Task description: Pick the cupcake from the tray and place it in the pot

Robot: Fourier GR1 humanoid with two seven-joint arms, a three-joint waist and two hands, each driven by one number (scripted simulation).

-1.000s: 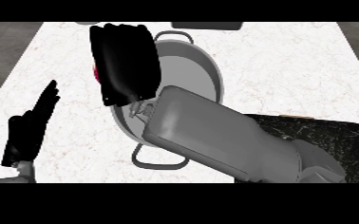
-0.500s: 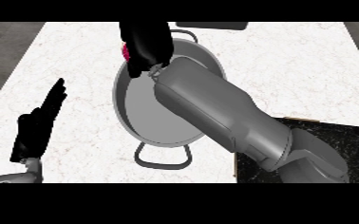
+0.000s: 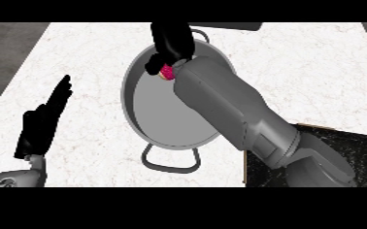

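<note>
Right hand [image 3: 171, 46] stretched far forward on a long grey forearm with fingers curled down, left hand [image 3: 44, 119] resting open, fingers straight up.

a white marbled counter [image 3: 301, 73] carries a grey pot [image 3: 143, 121] at its middle; right of the pot lies a dark speckled slab [image 3: 337, 140].

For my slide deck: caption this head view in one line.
Right hand holds the pink cupcake over the grey pot; left hand rests open at left.
</note>
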